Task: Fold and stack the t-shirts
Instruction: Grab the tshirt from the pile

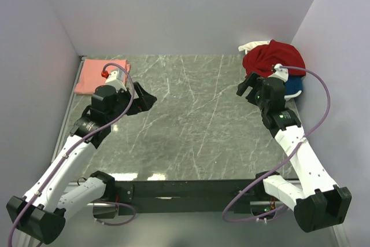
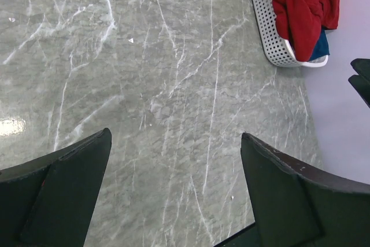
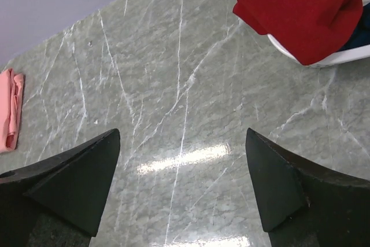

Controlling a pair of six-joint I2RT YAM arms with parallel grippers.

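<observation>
A deep red t-shirt lies heaped over the white slatted basket at the far right corner, with blue cloth and cream-white cloth under it. It also shows in the left wrist view and the right wrist view. A folded salmon pink t-shirt lies at the far left and shows in the right wrist view. My left gripper is open and empty above the marble table. My right gripper is open and empty, just left of the basket.
The grey marble table lies between the two grippers. Pale walls close in the back and both sides. A black rail carries the arm bases at the near edge.
</observation>
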